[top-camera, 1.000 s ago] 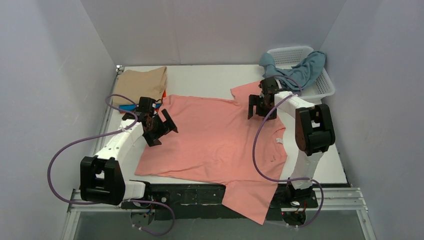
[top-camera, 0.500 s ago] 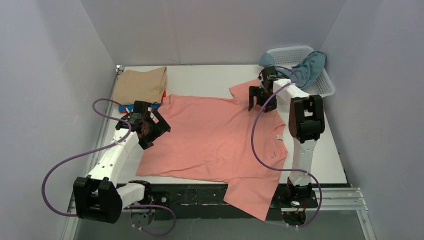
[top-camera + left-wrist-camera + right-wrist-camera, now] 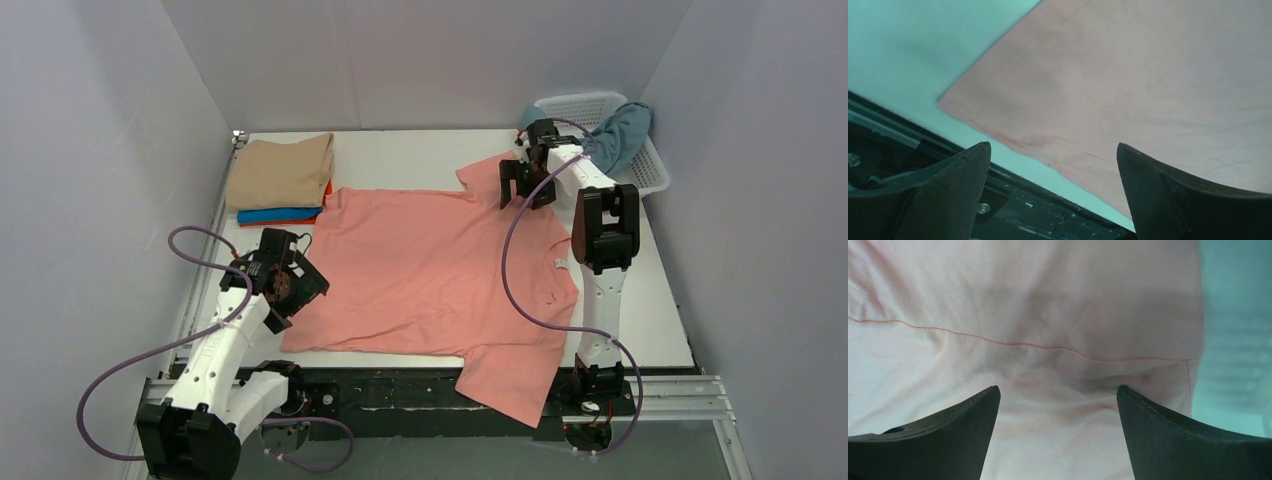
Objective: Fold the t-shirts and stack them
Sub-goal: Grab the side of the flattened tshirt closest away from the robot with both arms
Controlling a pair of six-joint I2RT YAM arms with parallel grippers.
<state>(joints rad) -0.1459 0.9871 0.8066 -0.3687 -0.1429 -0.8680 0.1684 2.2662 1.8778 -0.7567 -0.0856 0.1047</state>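
I have the salmon pink t-shirt (image 3: 440, 270) spread flat across the table (image 3: 400, 155), hem to the left and collar to the right. Its near sleeve hangs over the front edge, so it needs tucking in before any fold. I hold the left gripper (image 3: 298, 298) above the hem's near corner. Its jaws are spread wide with nothing between them, and the wrist view shows that corner off to the left of the fingertips (image 3: 973, 160), which I judge a good spot to pinch. The right gripper (image 3: 522, 194) hovers over the far sleeve, close to the white basket (image 3: 575, 103). It is equally wide and empty, with the sleeve seam just ahead of its fingers (image 3: 983, 402). Taking two opposite ends should let me lift the cloth evenly. The beige shirt (image 3: 280, 172) tops the stack at the far left, over the orange (image 3: 328, 190) and bright blue (image 3: 275, 214) ones. The grey-blue shirt (image 3: 620, 135) is draped in the basket, not yet folded.
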